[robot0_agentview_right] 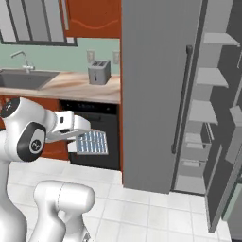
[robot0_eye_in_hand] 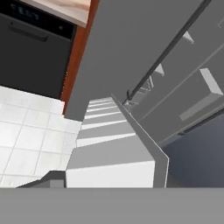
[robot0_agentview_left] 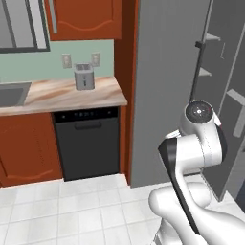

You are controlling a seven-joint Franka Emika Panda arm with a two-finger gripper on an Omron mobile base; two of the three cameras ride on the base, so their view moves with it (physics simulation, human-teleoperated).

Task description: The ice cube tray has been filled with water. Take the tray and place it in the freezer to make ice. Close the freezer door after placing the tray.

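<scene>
Kitchen, rendered: white tiled floor (robot0_agentview_left: pixel 72 206), pale green wall, red-brown cabinets above and below a marbled tan counter (robot0_agentview_left: pixel 62 93).

Items I can list from my cameras:

- Counter: carries a grey toaster (robot0_agentview_left: pixel 84 76), standing upright toward the counter's right end, below two wall outlets. A sink (robot0_agentview_right: pixel 23 78) with a tap is set into the counter farther left.
- Black dishwasher (robot0_agentview_left: pixel 88 143): under the counter, directly below the toaster, door shut.
- Closed plain grey fridge door (robot0_agentview_right: pixel 156 94) with a dark vertical bar handle (robot0_agentview_right: pixel 182 99): just right of the dishwasher, a red-brown panel between them.
- Freezer (robot0_agentview_right: pixel 208 113): right of that door, standing open, several pale grey shelves visible one above another.
- Freezer door (robot0_agentview_right: pixel 227 170): swung out toward me at the far right of the right base view; I see mostly its edge and inner bins.
- Ice cube tray (robot0_agentview_right: pixel 92 142): white with pale-blue cells, carried at the end of my arm in front of the dishwasher, raised off the floor, well apart from the freezer. In the hand view its ridged cells run away from the camera toward the foot of the fridge.
- Gripper (robot0_agentview_right: pixel 75 142): clamped on the near end of the ice cube tray; the fingers themselves are hidden behind the hand and tray.

Between the tray and the open freezer stands the closed grey door; the floor in front is bare tile.
</scene>
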